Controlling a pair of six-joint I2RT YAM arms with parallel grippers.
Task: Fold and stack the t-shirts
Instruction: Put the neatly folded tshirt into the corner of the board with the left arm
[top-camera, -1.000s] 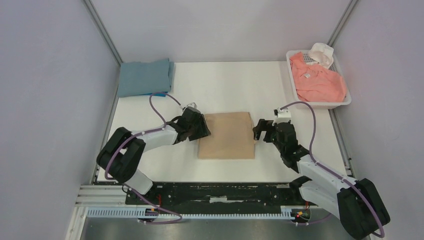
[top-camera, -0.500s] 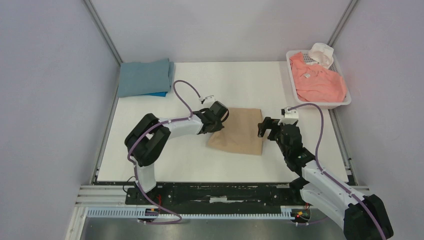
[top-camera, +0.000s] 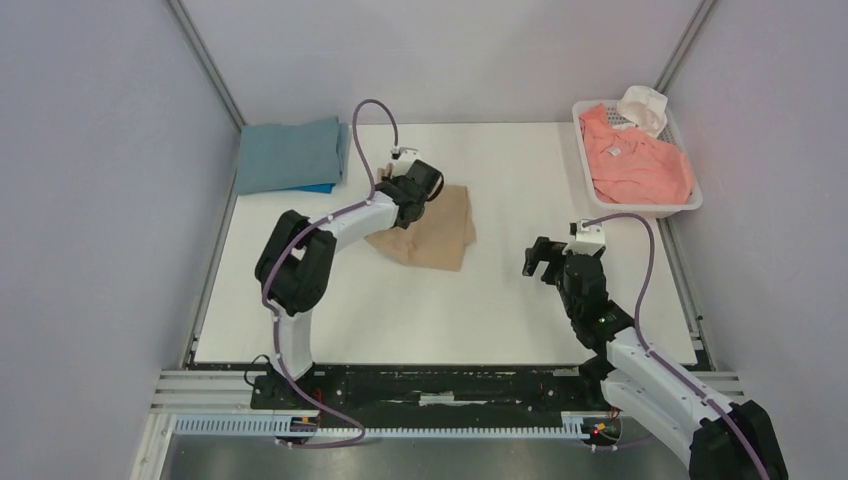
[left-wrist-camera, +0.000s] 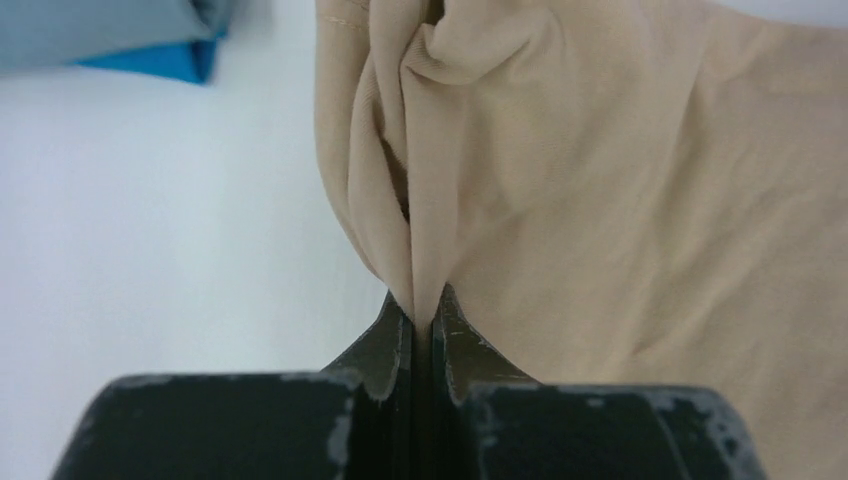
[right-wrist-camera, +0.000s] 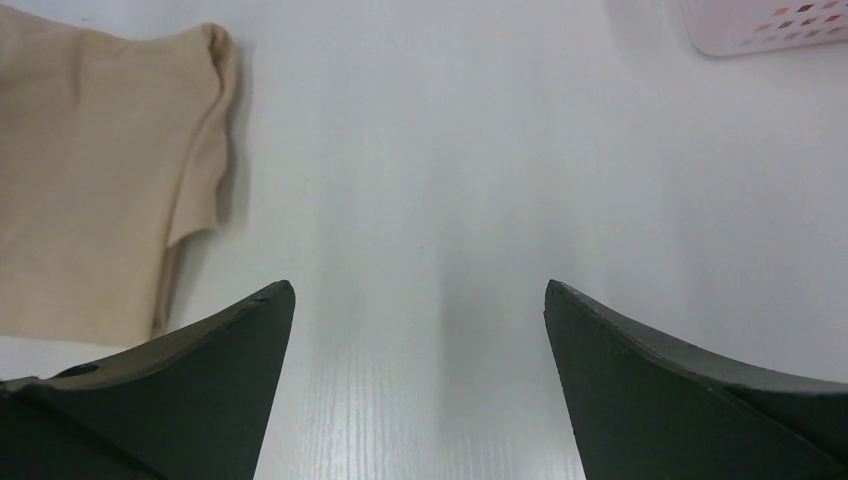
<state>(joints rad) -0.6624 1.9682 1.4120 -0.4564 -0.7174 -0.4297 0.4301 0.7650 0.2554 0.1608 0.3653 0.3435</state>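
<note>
The left gripper (left-wrist-camera: 422, 315) pinches the folded tan t-shirt (top-camera: 440, 235), not yet on the blue stack (top-camera: 290, 155); the right gripper (right-wrist-camera: 418, 290) gapes empty; the salmon t-shirt (top-camera: 640, 165) waits unfolded.

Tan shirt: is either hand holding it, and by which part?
Yes. The left hand is shut on the tan shirt, pinching a bunched fold at its edge. The right hand is open and holds nothing.

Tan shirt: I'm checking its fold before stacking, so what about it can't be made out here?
Top view: the tan shirt is partly covered by the left arm; its pinched edge is hidden.
Left wrist view: frame edges crop it; layers between the shut jaws cannot be counted.
Right wrist view: the left edge cuts it off.
</note>
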